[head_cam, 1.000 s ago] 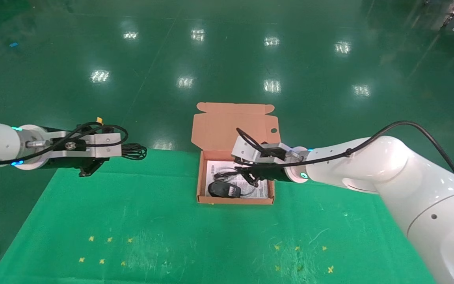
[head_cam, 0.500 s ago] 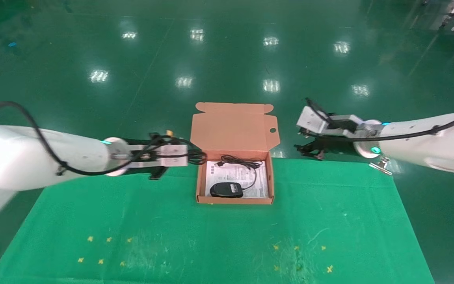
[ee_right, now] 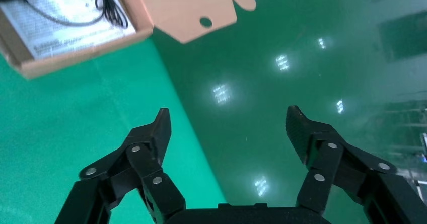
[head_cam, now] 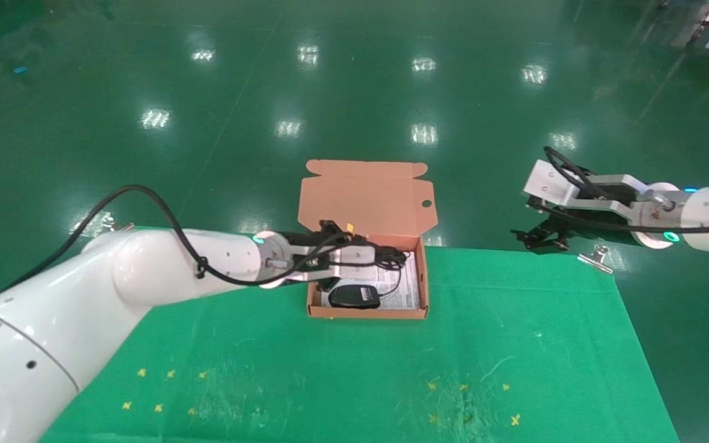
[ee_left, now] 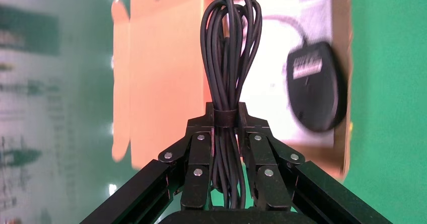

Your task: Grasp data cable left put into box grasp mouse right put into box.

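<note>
The salmon-orange box [head_cam: 364, 313] stands open at the back middle of the green cloth, lid [head_cam: 367, 197] tilted back. The black mouse [head_cam: 353, 296] lies inside on the white sheet, white label up, its cord [head_cam: 399, 280] looped behind it. My left gripper [head_cam: 360, 254] hangs over the back of the box, shut on the coiled data cable [head_cam: 391, 255]. The left wrist view shows the gripper [ee_left: 225, 114] clamping the bundle [ee_left: 229, 43] at its band, above the sheet beside the mouse [ee_left: 316, 85]. My right gripper [head_cam: 539, 240] is open and empty beyond the table's back right edge [ee_right: 229, 126].
A metal clip [head_cam: 597, 257] sits at the back right edge of the cloth. Yellow cross marks [head_cam: 164, 389] dot the front of the cloth on both sides. Shiny green floor lies beyond the table.
My left arm has swung right with the data cable, from left of the box to over it. My right gripper left the mouse in the box and pulled away to the right.
</note>
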Action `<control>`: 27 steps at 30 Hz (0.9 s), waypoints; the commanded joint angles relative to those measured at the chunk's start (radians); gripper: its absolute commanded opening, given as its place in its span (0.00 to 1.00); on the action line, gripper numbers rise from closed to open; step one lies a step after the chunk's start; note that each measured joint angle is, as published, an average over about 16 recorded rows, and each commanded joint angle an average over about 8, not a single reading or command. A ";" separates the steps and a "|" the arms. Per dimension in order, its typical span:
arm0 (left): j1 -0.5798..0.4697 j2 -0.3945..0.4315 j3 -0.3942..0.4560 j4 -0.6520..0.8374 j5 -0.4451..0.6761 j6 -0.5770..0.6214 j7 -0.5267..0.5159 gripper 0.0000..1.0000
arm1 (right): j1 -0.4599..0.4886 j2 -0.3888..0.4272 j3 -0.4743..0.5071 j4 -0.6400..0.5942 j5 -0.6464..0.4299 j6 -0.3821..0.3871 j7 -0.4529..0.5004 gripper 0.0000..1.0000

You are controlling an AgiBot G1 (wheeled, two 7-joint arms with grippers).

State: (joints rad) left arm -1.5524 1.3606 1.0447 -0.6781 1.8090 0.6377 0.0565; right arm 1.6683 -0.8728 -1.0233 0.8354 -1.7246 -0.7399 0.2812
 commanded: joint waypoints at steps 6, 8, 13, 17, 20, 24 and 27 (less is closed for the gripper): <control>0.000 0.017 0.070 0.034 -0.148 -0.044 0.095 0.75 | -0.012 0.068 -0.014 0.119 -0.051 -0.006 0.083 1.00; 0.000 0.018 0.077 0.040 -0.157 -0.048 0.099 1.00 | -0.013 0.072 -0.015 0.127 -0.055 -0.006 0.086 1.00; -0.001 0.012 0.074 0.033 -0.153 -0.045 0.096 1.00 | -0.014 0.069 -0.015 0.121 -0.054 -0.005 0.084 1.00; 0.002 -0.006 0.072 0.016 -0.154 -0.036 0.089 1.00 | -0.013 0.067 -0.014 0.117 -0.052 -0.005 0.083 1.00; 0.001 -0.029 0.075 -0.002 -0.159 -0.024 0.070 1.00 | -0.013 0.066 -0.014 0.118 -0.052 -0.003 0.083 1.00; -0.013 -0.066 0.076 -0.039 -0.152 -0.008 0.019 1.00 | -0.003 0.059 -0.008 0.122 -0.053 0.007 0.084 1.00; -0.040 -0.099 0.073 -0.078 -0.134 -0.007 -0.036 1.00 | 0.015 0.049 -0.001 0.123 -0.057 0.022 0.082 1.00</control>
State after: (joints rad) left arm -1.6033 1.2625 1.1157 -0.7544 1.6842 0.6241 0.0151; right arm 1.6921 -0.8257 -1.0253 0.9552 -1.7876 -0.7198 0.3556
